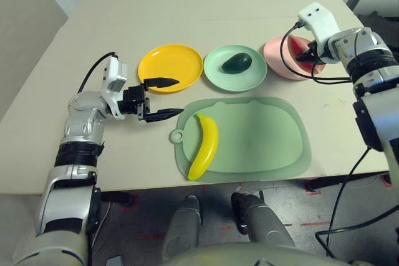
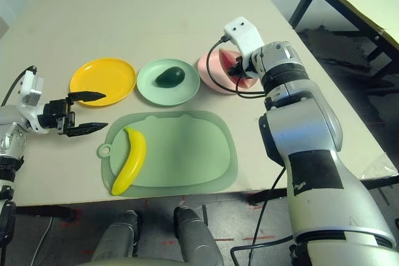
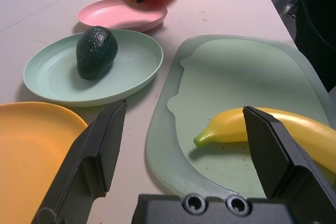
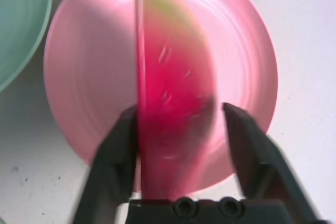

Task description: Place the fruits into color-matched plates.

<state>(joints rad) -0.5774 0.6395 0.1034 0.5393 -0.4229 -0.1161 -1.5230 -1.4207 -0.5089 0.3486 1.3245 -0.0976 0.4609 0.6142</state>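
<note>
Nearest: banana on the left part of the pale green mat, long axis running mostly near-to-far, its green-tipped end pointing away from the robot. The curve bulges to the right. Skin smooth, bright yellow; the near end lies by the mat's near edge.

Beyond its far tip, slightly left: left gripper, low over the table or just above it — height hard to judge. Forearm comes up from the near left; the wrist turns so the claw points rightward. Fingers spread wide, nothing between them.

Farther out, a row of plates. Yellow-orange plate at left, bare, just past the left gripper. Mint plate in the middle, with the avocado on it: long axis nearly left-right, right end slightly farther off; dark green, glossy, finely bumpy.

Pink plate at right, the watermelon wedge over it, raised. Its long axis slants from far left to near right; red flesh, green rind, blurred up close. Right gripper reaches in from the right, forearm angled up from the near right. Fingers stand apart on either side of the wedge, a gap on one side — cannot tell whether the other touches.
</note>
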